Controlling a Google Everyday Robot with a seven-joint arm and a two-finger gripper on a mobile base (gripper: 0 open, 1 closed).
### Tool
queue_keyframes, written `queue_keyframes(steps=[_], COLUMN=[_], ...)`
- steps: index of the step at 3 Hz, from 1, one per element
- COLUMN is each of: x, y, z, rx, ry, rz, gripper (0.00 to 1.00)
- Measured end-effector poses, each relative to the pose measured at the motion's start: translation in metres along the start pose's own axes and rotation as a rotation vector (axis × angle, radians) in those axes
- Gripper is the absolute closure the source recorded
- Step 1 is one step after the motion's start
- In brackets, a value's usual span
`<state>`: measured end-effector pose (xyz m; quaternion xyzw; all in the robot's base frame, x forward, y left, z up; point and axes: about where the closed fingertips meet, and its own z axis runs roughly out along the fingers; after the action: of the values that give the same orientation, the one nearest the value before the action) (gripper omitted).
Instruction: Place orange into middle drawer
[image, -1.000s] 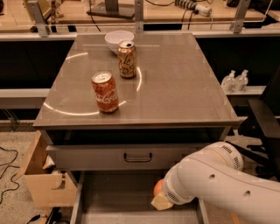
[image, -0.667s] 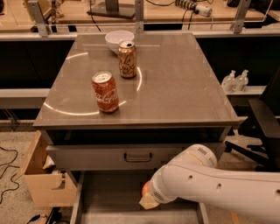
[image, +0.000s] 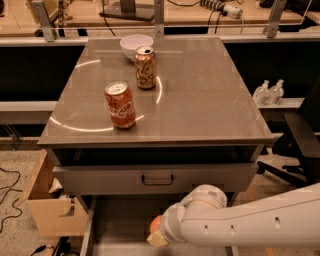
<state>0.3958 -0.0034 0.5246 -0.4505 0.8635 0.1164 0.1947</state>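
The orange (image: 155, 223) shows as a small round patch at the tip of my white arm, low in the camera view. My gripper (image: 159, 234) is shut on it, with a tan fingertip (image: 155, 241) under the fruit. It holds the orange over the open middle drawer (image: 117, 222), whose grey floor shows to the left of the arm. The arm reaches in from the right and hides the drawer's right half.
Above the open drawer is a shut drawer front with a dark loop handle (image: 157, 178). On the tabletop stand a red cola can (image: 120, 105), an orange-brown soda can (image: 145, 67) and a white bowl (image: 136, 46). A cardboard box (image: 50, 205) stands at the left, a black chair (image: 300, 142) at the right.
My arm has moved left over the open drawer, carrying the orange with it. The cans and the bowl have not moved.
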Motion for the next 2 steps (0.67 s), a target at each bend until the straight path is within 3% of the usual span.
queue_keyframes(steps=[2], x=[0.001], y=[-0.008], z=[0.011], rx=[-0.001], ry=[0.008], rz=[-0.007], gripper=[1.0])
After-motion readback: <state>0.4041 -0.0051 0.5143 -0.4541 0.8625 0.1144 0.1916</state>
